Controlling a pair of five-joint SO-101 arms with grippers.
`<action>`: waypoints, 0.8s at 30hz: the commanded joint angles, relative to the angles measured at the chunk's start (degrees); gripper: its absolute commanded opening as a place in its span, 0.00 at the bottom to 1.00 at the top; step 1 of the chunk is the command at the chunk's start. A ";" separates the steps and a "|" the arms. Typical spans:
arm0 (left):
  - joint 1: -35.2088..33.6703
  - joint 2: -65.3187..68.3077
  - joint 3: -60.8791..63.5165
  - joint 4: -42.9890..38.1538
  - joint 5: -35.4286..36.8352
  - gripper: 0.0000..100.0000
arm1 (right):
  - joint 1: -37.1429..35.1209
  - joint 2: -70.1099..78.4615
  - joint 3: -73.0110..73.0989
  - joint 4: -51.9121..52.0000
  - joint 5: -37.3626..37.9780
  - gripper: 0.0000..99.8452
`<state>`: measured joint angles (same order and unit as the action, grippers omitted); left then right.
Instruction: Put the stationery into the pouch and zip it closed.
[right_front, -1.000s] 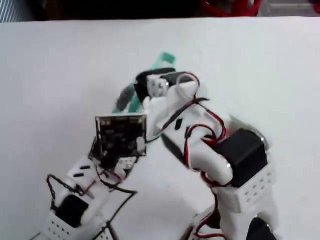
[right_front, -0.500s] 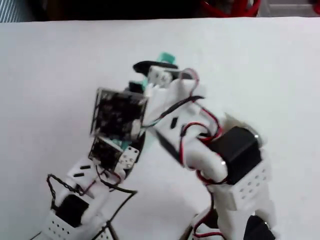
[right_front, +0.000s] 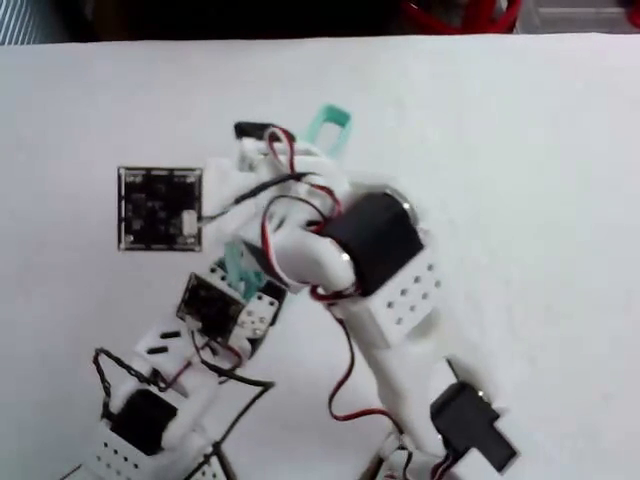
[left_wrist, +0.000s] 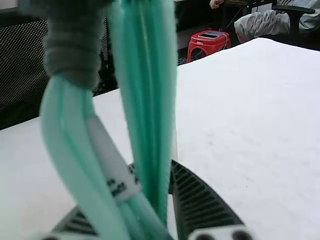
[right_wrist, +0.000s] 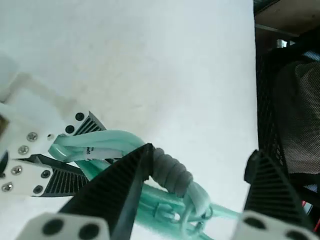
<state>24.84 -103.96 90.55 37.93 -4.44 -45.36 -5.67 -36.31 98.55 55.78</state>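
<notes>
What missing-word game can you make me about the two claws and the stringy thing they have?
1. The left claw grips a bundle whose colour is ___.
2. A cord of ___ colour is wound around the bundle.
3. The right claw has its jaws ___, one on each side of that cord.
4. The table is ___.

Missing words: green, grey, open, white.

The bundle (left_wrist: 145, 100) is glossy teal plastic, its cord (left_wrist: 72, 45) matt grey cloth.
</notes>
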 joint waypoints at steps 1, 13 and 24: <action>0.22 0.31 -2.02 -0.26 -0.62 0.08 | 0.04 0.04 1.67 0.31 1.49 0.29; -2.42 0.31 -1.76 -1.93 -0.26 0.08 | 0.57 -13.32 12.40 0.40 1.23 0.25; -2.42 0.31 -1.67 -1.85 -0.18 0.08 | -1.54 -4.62 7.30 -0.04 1.14 0.24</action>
<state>22.64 -103.60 90.55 37.14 -4.18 -45.80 -12.88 -25.49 98.46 56.57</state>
